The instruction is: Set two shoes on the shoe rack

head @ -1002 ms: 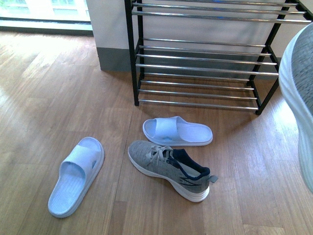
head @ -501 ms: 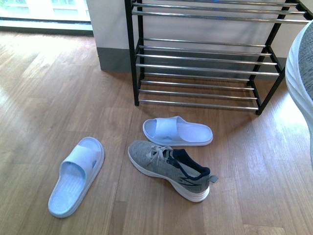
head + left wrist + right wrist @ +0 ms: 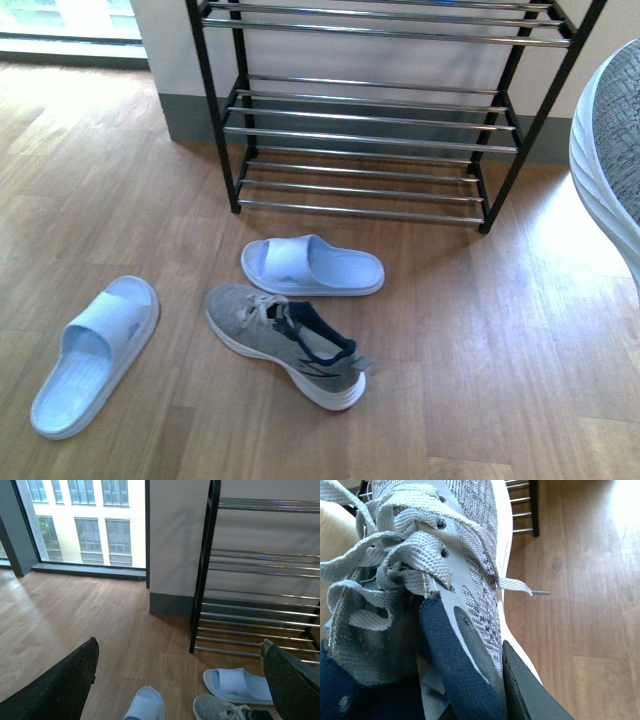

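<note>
One grey sneaker point(image 3: 285, 345) lies on the wooden floor, toe to the left, in front of the shoe rack point(image 3: 370, 130). The other grey sneaker point(image 3: 610, 170) hangs in the air at the right edge of the front view, its white sole toward the rack. My right gripper point(image 3: 487, 680) is shut on its navy collar, and the sneaker point(image 3: 465, 555) fills the right wrist view. My left gripper point(image 3: 180, 680) is open and holds nothing, high above the floor. Below it the left wrist view shows the lying sneaker's toe point(image 3: 220, 711) and the rack point(image 3: 260, 595).
Two pale blue slippers are on the floor: one point(image 3: 312, 266) between the lying sneaker and the rack, the other point(image 3: 95, 355) to the left. A white wall with grey skirting point(image 3: 165, 90) stands behind the rack. A window point(image 3: 90, 520) lies further left.
The front view has shifted: the rack, slippers and lying sneaker now appear further left. The held sneaker stays at the right edge.
</note>
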